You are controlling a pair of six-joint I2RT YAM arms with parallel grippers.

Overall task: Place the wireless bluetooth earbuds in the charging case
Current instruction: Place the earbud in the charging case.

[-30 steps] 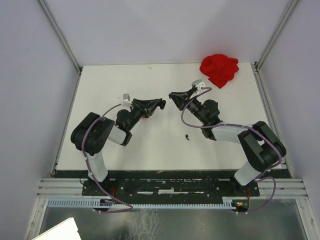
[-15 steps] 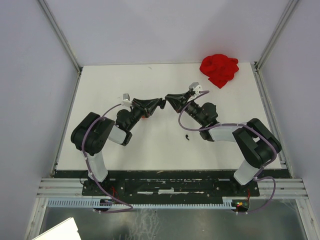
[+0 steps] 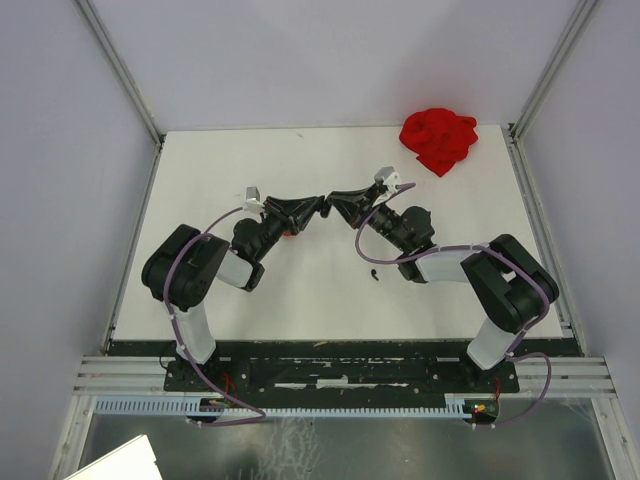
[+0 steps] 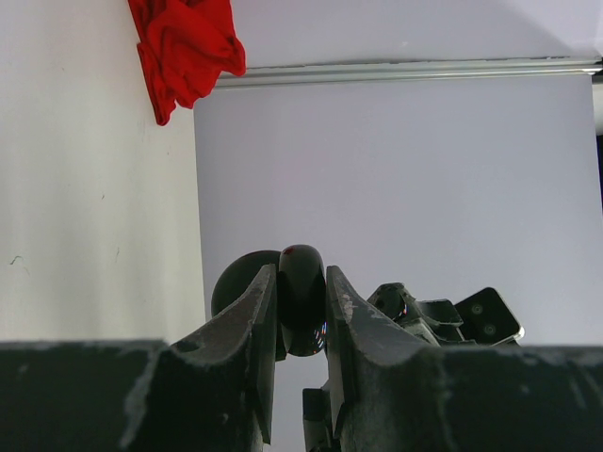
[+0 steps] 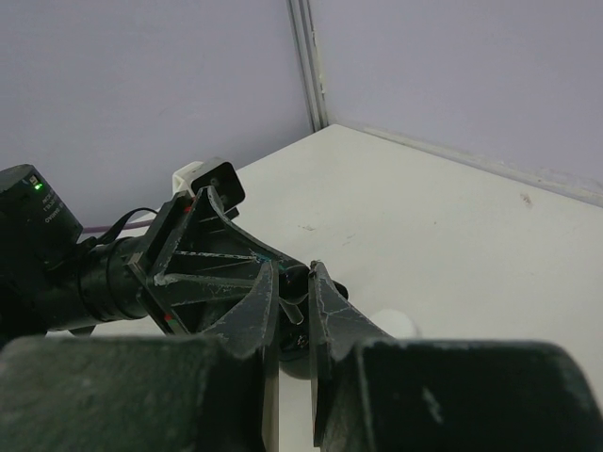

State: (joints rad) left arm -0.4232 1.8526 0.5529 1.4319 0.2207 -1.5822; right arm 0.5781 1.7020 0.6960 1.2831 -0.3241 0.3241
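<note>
My left gripper (image 3: 321, 207) (image 4: 301, 273) is shut on a black round charging case (image 4: 301, 306), held above the table with its lid (image 4: 236, 281) swung open behind it. My right gripper (image 3: 336, 197) (image 5: 292, 269) is shut on a small black earbud (image 5: 300, 303), and its tips nearly touch the left gripper's tips at the case. Whether the earbud touches the case I cannot tell. Another black earbud (image 3: 373, 273) lies on the white table (image 3: 220, 180) below the right arm.
A crumpled red cloth (image 3: 438, 139) (image 4: 184, 47) lies in the far right corner. A red disc (image 3: 290, 232) shows under the left gripper, and a white disc (image 5: 396, 323) sits on the table just past the right fingers. Walls enclose the table on three sides.
The right gripper has moved left toward the left gripper, closing the gap between their tips. The left arm has held still.
</note>
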